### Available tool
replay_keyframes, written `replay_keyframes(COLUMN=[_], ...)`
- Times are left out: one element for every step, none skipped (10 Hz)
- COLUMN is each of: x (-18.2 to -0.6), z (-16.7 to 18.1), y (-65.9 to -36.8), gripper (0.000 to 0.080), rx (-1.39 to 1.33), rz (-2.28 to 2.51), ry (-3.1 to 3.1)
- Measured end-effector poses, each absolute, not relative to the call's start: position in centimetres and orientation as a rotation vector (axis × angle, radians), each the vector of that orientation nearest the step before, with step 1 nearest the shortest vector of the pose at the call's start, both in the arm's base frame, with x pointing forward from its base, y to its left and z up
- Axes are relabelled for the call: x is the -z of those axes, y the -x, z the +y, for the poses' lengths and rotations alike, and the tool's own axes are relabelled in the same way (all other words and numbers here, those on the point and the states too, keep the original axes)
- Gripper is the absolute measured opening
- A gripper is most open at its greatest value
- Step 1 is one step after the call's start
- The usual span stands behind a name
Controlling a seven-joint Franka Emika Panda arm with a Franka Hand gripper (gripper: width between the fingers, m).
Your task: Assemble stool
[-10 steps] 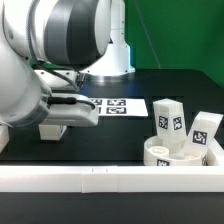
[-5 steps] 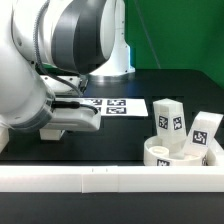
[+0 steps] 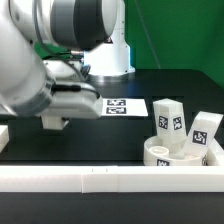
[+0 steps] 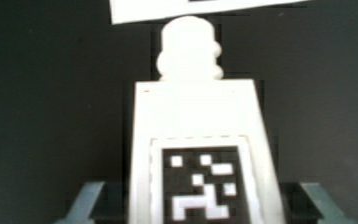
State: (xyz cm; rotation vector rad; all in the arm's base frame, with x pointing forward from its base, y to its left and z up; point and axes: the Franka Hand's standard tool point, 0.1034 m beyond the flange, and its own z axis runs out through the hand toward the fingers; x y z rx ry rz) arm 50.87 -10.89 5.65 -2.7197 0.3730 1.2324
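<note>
In the wrist view a white stool leg [image 4: 201,140] with a black-and-white tag lies lengthwise between my fingers. Its rounded screw tip points at the marker board [image 4: 194,8]. My gripper [image 4: 202,205] is closed on the leg. One finger [image 4: 92,200] stands on each side of the leg. In the exterior view the arm hides most of this leg, and only its end shows just below the hand [image 3: 72,108] at the exterior view's left. The round seat [image 3: 165,153] and two upright tagged legs [image 3: 168,117] [image 3: 205,130] stand at the exterior view's right.
A long white border rail [image 3: 110,178] runs along the front edge. The marker board [image 3: 118,105] lies at mid-table beside the hand. The robot's white base [image 3: 112,55] stands behind it. A small white piece [image 3: 3,135] shows at the exterior view's left edge.
The arm has shifted and the hand has risen a little above the table and moved slightly toward the exterior view's right. The seat and the two upright legs have not moved.
</note>
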Motion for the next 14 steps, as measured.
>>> replay_keyframes(x=[-7.5,-9.3,-10.3,-10.7,-10.6,-10.5,-10.2,-10.3,-9.8,-9.9,-10.6,-11.1,-11.4,-11.3], z=[-9.1,-7.0,-4.9,-3.7,-2.5,-2.4,-2.6,-2.6,-2.7,-2.6,-1.4,0.5,1.6,1.6], y=[-52.1,-53.6,-54.7,-55.3,-55.9,-55.9,-56.6,-56.6,-58.1,-58.5,-59.2,-60.2,-60.9,-61.5], gripper=[0.0334,0.0334,0.0334,0.0335,0.0335,0.0335,0.0335,0.0335,0.0335,0.0335,0.0335,0.0335,0.0335,0.0336], rx=[-1.237,-1.211,-1.185,-1.176,-1.164,-1.156,-1.095,-1.093,-0.937,-0.772,-0.593,-0.418,-0.278,-0.088], rz=[0.451,0.497,0.546,0.594,0.715,0.669,0.677,0.676,0.667,0.666,0.636,0.565,0.511,0.522], ry=[2.732,2.761,2.782,2.793,2.815,2.82,2.843,2.843,2.893,2.932,2.979,3.016,3.036,3.048])
